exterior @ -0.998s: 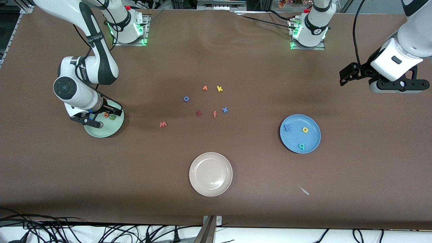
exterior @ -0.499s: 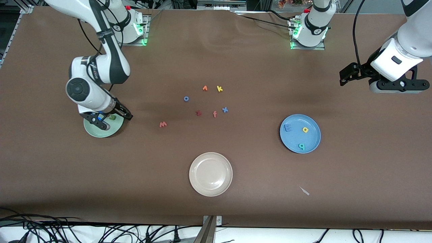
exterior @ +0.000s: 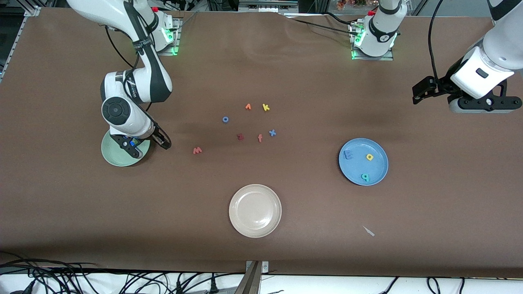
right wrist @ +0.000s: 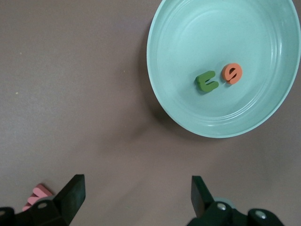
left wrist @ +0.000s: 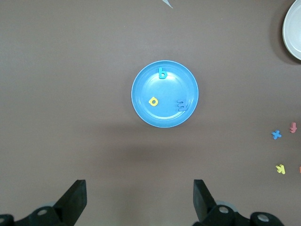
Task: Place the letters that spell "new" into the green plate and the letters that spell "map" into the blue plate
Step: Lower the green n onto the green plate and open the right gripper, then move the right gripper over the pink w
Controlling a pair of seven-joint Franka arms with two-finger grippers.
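Observation:
The green plate (exterior: 113, 156) lies toward the right arm's end of the table. It holds the green "n" (right wrist: 207, 81) and the orange "e" (right wrist: 233, 73), which the arm hides in the front view. The salmon "w" (exterior: 197, 150) lies alone on the brown cloth between that plate and the loose letters. My right gripper (exterior: 132, 148) hangs open and empty over the green plate's rim on the "w" side. The blue plate (exterior: 378, 169) holds the blue "m" (exterior: 348, 154), yellow "a" (exterior: 369, 157) and teal "p" (exterior: 365, 177). My left gripper (exterior: 484, 107) waits open and empty, high over the table's end.
A beige plate (exterior: 255, 210) sits nearer the front camera, mid-table. Loose letters lie in the middle: an orange one (exterior: 248, 106), yellow "k" (exterior: 266, 107), blue "o" (exterior: 225, 119), dark red "z" (exterior: 240, 136), salmon "f" (exterior: 260, 138), blue "x" (exterior: 272, 132). A pale scrap (exterior: 369, 231) lies near the front edge.
My right arm has swung off the middle of the green plate toward the "w", open all the while. The left arm has barely shifted.

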